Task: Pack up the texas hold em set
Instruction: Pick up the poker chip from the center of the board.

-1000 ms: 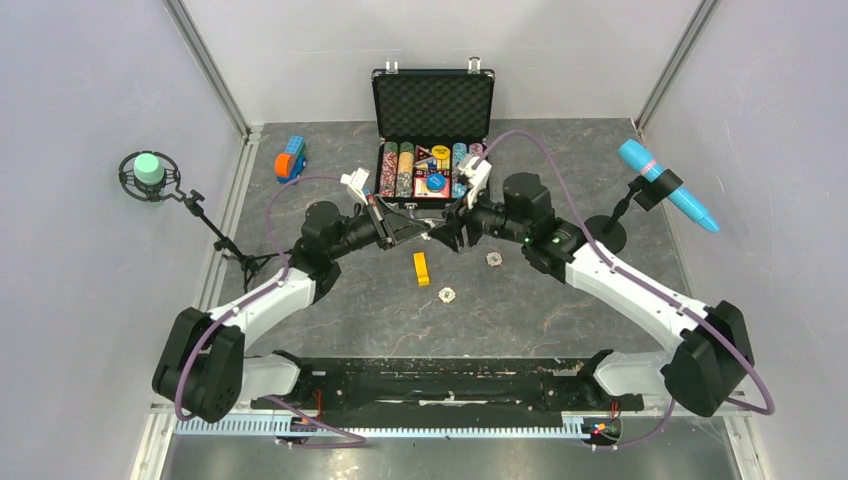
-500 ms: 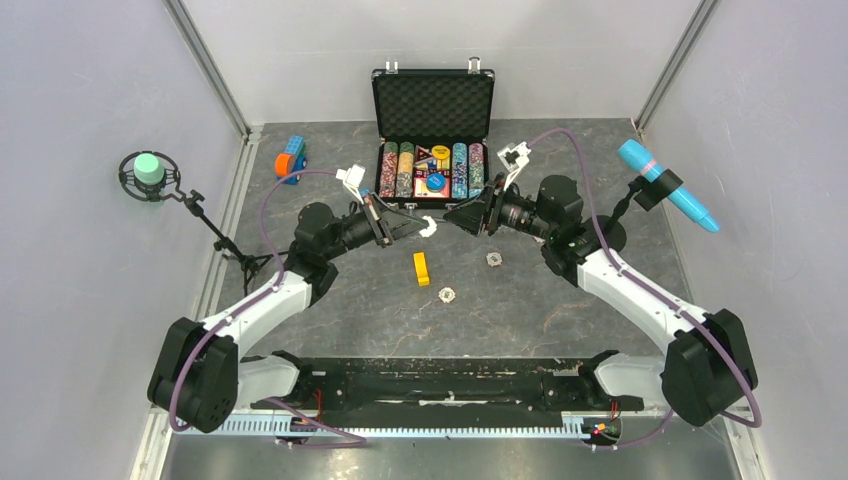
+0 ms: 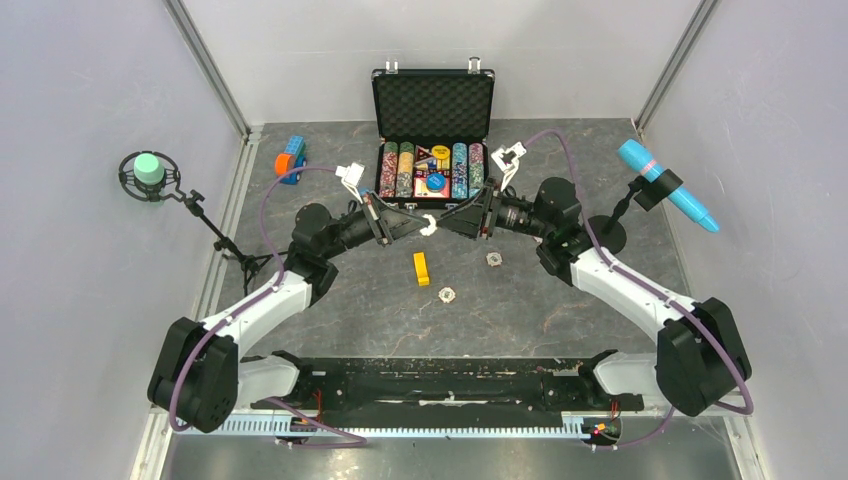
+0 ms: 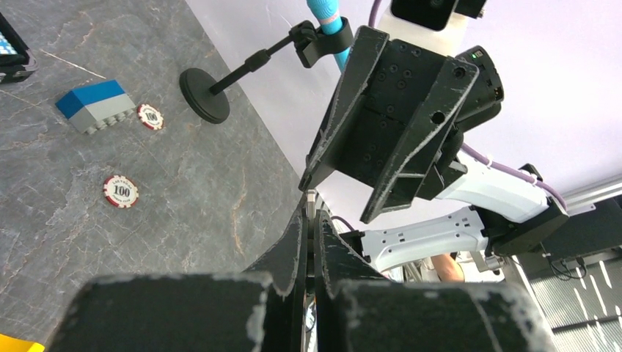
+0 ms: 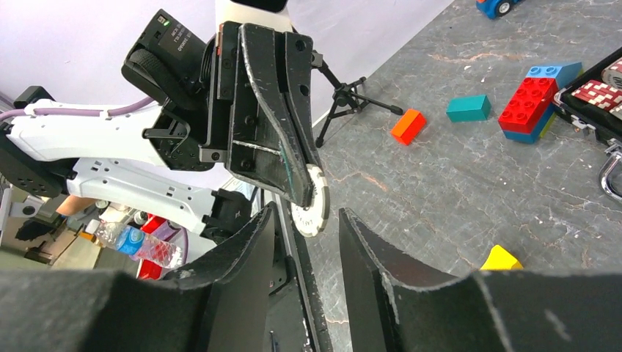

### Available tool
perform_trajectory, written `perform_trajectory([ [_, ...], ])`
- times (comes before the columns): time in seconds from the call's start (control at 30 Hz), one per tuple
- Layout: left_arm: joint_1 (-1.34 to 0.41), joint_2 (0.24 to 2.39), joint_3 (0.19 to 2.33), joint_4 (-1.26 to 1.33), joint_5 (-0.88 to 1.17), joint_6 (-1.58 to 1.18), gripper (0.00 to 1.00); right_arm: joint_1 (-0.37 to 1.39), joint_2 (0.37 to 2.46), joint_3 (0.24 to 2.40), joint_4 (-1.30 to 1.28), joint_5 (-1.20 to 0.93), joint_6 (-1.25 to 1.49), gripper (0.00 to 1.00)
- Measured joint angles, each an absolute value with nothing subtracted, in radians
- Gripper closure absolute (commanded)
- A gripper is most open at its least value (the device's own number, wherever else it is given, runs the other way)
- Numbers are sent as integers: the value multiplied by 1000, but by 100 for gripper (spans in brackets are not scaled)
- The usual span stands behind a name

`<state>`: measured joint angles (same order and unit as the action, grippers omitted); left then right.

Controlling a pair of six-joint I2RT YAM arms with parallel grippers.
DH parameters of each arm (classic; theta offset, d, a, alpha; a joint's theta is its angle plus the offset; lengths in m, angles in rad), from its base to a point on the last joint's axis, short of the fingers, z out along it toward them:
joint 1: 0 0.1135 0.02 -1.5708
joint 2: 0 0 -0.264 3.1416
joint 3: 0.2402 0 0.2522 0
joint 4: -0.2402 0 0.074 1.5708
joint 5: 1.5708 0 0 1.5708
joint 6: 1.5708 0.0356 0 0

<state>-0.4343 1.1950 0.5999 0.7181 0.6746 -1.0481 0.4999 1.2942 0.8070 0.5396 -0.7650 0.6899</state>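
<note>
Two robot arms meet above the middle of a dark, stone-patterned bench [image 3: 520, 310], and we see them first from above. The left claw [image 3: 421, 225] is clenched on a small round chip [image 5: 311, 210]. The chip is white with a notched pale edge and is pinched upright at the very tips of the fingers.

The right claw [image 3: 445, 222] faces the left one tip to tip. Its jaws are parted, with one finger on each side of the chip. In the right wrist view we can make out a thin gap on both sides, so this claw is released and is not gripping anything.

Behind the two claws, at the far end of the bench, stands the black briefcase [image 3: 433, 105]. It is open, with its foam-lined lid raised. Inside it we see rows of coloured chips [image 3: 405, 170] standing side by side.

Three loose chips lie flat on the bench nearer the arms. Two chips are close to the right arm, and the other [image 3: 446, 294] lies nearer the robot's base. A yellow block [image 3: 421, 268] lies between the claws and that last chip. Red and blue toy bricks [image 3: 290, 157] sit stacked together, to the left of the briefcase.
</note>
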Motion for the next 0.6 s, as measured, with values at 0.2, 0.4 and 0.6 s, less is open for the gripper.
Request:
perform_trajectory([
  [0.2, -442, 1195, 600, 737, 688, -1048, 98, 500, 1310, 807, 559, -781, 712, 66],
  [0.4, -449, 1195, 605, 751, 691, -1048, 98, 500, 1312, 807, 570, -797, 721, 73],
  [0.6, -452, 1196, 611, 760, 691, -1048, 98, 502, 1327, 807, 582, -814, 731, 74],
])
